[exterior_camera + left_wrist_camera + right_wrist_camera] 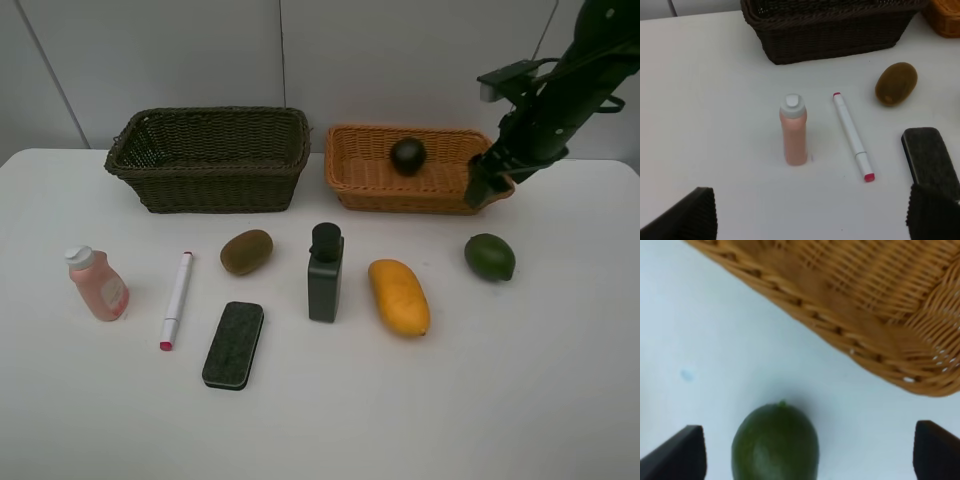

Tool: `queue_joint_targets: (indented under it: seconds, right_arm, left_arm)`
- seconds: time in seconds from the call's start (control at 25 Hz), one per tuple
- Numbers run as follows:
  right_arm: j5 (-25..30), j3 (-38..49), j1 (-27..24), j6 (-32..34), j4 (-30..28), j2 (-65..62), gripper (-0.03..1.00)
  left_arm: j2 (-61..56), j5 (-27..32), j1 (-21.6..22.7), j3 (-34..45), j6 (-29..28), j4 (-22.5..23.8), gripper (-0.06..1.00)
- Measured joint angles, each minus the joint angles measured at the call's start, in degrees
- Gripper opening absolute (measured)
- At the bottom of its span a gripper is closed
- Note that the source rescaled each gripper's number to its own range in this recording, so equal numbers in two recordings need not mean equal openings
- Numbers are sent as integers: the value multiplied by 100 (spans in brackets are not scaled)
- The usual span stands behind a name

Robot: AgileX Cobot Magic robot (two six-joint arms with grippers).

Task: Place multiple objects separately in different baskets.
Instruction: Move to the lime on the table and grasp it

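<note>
The orange-tan basket holds the dark mangosteen; beside it stands the dark brown basket. In a row in front lie the pink bottle, white marker, black eraser, kiwi, dark grey bottle, mango and lime. My right gripper hangs open at the orange basket's right end, above the lime, holding nothing. My left gripper is open above the pink bottle and marker; its arm is outside the exterior view.
The white table ends at a pale wall behind the baskets. The left wrist view also takes in the kiwi, the eraser and the dark basket.
</note>
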Motion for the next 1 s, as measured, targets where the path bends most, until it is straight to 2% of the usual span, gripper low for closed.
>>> queue_joint_targets:
  seconds: [0.32, 0.64, 1.0]
  right_arm:
    - [166, 55, 0, -30, 0, 372, 100]
    - [-438, 671, 0, -35, 0, 422, 100]
    - [-619, 809, 0, -35, 71, 759, 100]
  left_arm:
    - [0, 0, 0, 0, 0, 0, 100]
    - [0, 0, 0, 0, 0, 0, 100]
    - [0, 0, 0, 0, 0, 0, 100]
